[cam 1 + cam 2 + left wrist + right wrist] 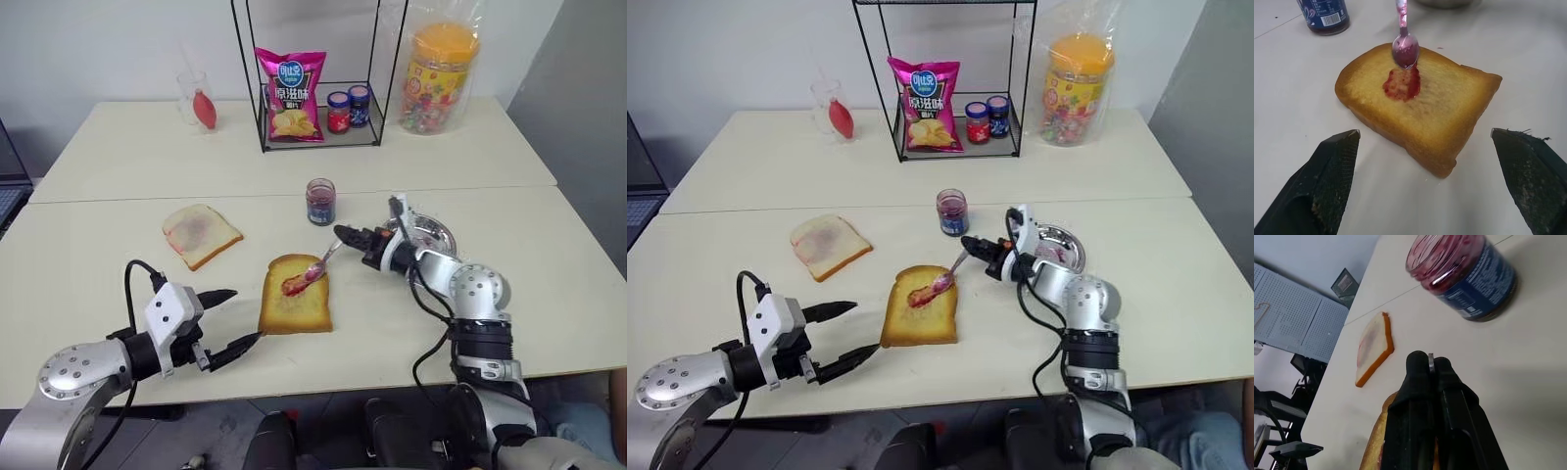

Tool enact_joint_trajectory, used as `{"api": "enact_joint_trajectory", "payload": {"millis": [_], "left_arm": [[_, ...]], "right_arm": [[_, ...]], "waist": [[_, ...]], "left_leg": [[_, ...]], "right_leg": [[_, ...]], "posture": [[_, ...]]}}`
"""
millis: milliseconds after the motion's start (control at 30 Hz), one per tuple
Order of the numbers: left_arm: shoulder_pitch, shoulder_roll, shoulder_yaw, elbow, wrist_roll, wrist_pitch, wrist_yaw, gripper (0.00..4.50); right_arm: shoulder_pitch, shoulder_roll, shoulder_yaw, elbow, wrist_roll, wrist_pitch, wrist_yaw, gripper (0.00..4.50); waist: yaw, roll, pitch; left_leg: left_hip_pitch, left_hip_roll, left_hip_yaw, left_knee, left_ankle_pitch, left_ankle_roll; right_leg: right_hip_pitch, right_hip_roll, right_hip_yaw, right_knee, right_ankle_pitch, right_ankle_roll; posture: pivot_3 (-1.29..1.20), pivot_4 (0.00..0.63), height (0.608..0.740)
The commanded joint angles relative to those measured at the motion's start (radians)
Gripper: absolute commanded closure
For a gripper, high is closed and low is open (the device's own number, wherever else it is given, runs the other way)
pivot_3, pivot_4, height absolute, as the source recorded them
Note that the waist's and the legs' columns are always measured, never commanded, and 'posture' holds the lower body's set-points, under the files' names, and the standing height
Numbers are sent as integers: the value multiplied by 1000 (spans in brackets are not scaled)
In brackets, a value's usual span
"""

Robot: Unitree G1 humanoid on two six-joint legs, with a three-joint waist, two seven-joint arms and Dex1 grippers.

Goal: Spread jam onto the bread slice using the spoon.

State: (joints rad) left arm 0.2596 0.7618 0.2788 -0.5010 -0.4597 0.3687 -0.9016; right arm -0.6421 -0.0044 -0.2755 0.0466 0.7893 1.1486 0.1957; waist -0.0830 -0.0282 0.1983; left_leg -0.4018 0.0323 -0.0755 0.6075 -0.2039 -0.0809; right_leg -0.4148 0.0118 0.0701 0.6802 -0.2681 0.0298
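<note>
The golden bread slice (296, 295) lies near the table's front edge with a red blob of jam (1401, 84) on its top. The spoon (321, 262) rests its bowl on that blob, its handle clamped in my right gripper (345, 235), which is shut on it just right of the slice. The small glass jam jar (320, 201) stands open behind the bread. My left gripper (232, 318) hovers open at the slice's left edge, its black fingers (1332, 174) spread wide and touching nothing.
A paler slice (201, 234) with a pinkish smear lies to the left. A round metal dish (431, 233) sits behind my right wrist. At the back stand a wire rack (318, 117) with a chip bag and two jars, a glass (196, 98) and a candy tub (441, 78).
</note>
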Motion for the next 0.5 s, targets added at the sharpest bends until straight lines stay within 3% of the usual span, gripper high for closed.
{"api": "enact_joint_trajectory", "payload": {"millis": [33,167,300,500], "left_arm": [[-3,6,11,-30,-1,-10,7,0],[3,6,18,-34,-8,-7,9,0],[14,4,17,-41,-8,-12,9,0],[23,1,15,-36,-6,-22,5,0]], "right_arm": [[-47,33,-36,-87,99,57,-41,4474],[-58,106,-50,-85,149,72,-96,4474],[-30,163,0,0,91,14,-94,4474],[52,120,36,37,66,9,-64,4474]], "waist": [[-2,0,0],[-4,0,0],[-4,0,0],[1,0,0]], "left_leg": [[0,0,0,0,0,0],[0,0,0,-1,0,0],[0,1,0,-1,0,0],[-1,0,0,-1,0,0]], "right_leg": [[0,0,0,0,0,0],[-1,0,0,0,0,0],[0,0,0,0,0,0],[0,0,0,-1,-1,-1]], "posture": [[0,150,740],[0,150,740],[0,150,740],[0,150,740]]}}
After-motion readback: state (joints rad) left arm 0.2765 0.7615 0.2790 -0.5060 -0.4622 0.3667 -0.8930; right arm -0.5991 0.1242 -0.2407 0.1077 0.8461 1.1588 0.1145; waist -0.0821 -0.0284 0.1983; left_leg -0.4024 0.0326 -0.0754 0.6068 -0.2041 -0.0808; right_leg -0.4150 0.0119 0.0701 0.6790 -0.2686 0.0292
